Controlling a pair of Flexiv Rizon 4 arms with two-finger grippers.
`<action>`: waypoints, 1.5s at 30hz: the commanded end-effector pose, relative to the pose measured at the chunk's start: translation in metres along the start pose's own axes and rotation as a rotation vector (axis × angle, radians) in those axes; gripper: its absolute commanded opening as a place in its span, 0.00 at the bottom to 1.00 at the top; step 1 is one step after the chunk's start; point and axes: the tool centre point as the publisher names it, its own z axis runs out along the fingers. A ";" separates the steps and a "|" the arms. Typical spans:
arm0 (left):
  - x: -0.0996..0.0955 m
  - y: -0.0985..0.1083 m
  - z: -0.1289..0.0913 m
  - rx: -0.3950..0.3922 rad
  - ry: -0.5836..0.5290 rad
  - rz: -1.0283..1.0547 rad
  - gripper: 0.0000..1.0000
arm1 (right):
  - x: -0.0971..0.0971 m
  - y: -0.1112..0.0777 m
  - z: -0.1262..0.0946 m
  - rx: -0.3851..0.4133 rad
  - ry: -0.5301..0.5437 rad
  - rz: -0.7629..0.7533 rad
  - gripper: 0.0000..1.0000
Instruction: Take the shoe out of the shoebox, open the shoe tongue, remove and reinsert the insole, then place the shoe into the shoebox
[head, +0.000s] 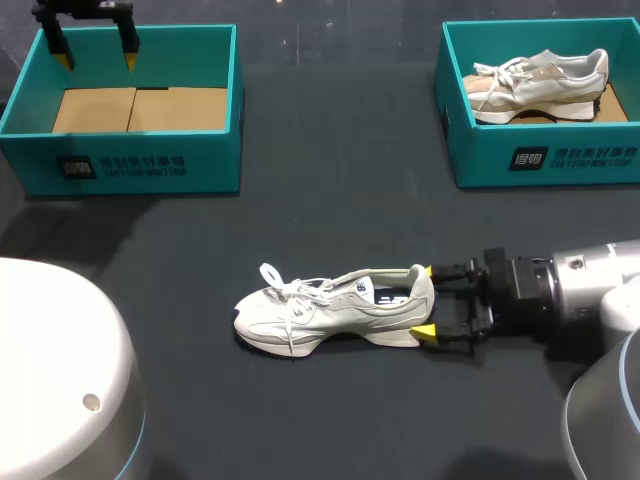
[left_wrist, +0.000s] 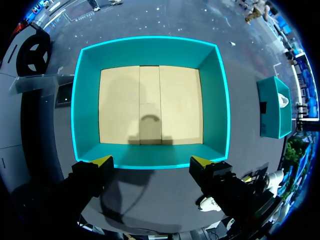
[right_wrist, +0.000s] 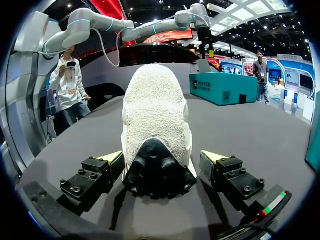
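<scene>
A pale grey sneaker (head: 320, 312) lies on its sole in the middle of the dark table, toe to the left and white laces loose. My right gripper (head: 427, 301) is at its heel, open, one yellow tip on each side. In the right wrist view the heel (right_wrist: 156, 115) stands between the fingers (right_wrist: 107, 162) with a small gap on both sides. My left gripper (head: 95, 42) hangs open above the near side of the left teal shoebox (head: 130, 160). In the left wrist view this gripper (left_wrist: 151, 162) looks down into the shoebox (left_wrist: 150, 47), which holds only its cardboard floor.
A second teal shoebox (head: 480, 150) at the back right holds another pale sneaker (head: 540, 88); it also shows in the left wrist view (left_wrist: 272, 107). A white rounded robot body (head: 60, 370) fills the front left corner. Dark tabletop lies between the boxes and the shoe.
</scene>
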 end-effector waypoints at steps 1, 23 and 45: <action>0.000 0.000 0.000 -0.001 -0.001 0.000 1.00 | -0.001 -0.002 0.010 -0.009 0.006 -0.002 1.00; 0.000 0.000 0.000 -0.001 -0.001 0.000 1.00 | -0.001 0.002 0.033 -0.039 0.042 -0.024 1.00; 0.000 0.000 0.000 -0.001 -0.001 0.000 1.00 | -0.002 0.007 0.029 -0.032 0.074 -0.051 1.00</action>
